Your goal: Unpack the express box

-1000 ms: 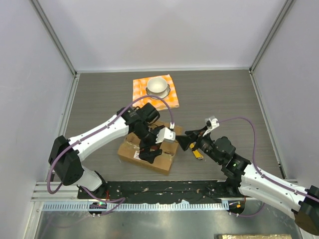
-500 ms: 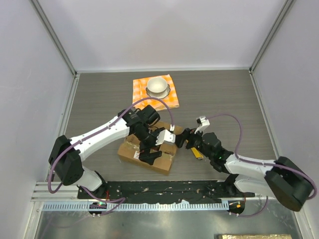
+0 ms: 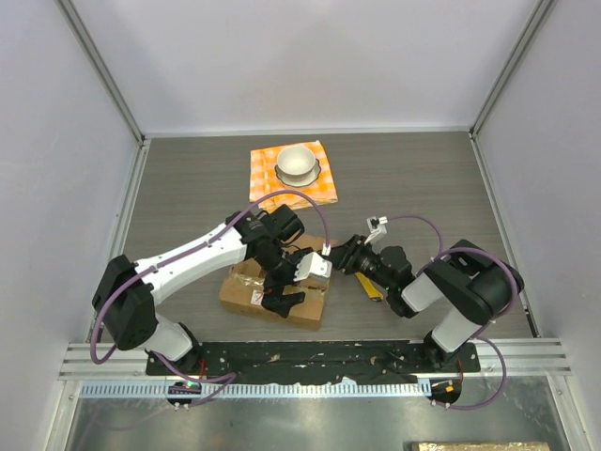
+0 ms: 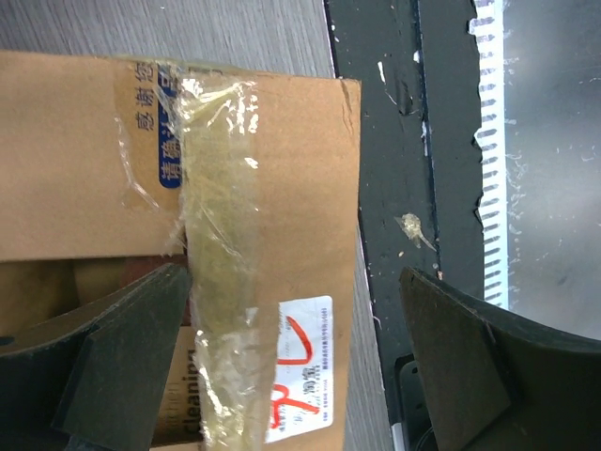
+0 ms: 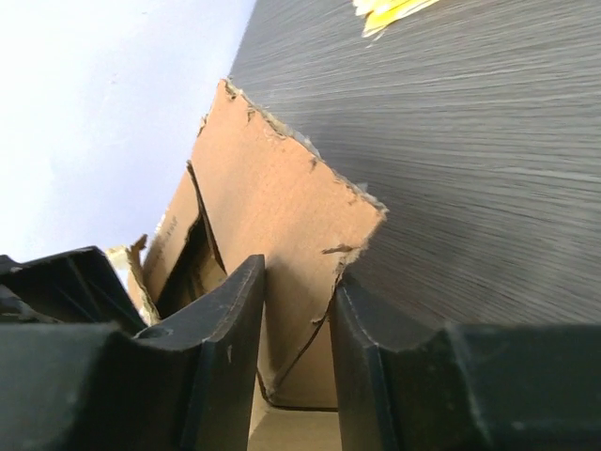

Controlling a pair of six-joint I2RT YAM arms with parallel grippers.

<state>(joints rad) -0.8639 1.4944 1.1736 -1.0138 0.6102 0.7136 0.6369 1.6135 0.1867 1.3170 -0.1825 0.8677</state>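
The right pincer [image 5: 299,282] was closing on the express box's [image 3: 242,289] torn flap [image 5: 282,188] at two o'clock. The left pincer [image 4: 293,280] gaped wide, empty.

A lab test cell: white panel walls [image 3: 282,56], aluminium frame rail [image 3: 535,349], grey tabletop [image 3: 423,178].

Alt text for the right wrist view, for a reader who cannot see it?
The right hand has its two dark fingers on either side of a torn flap of the express box. Behind lies the grey wood-grain table, with something yellow at the top edge.
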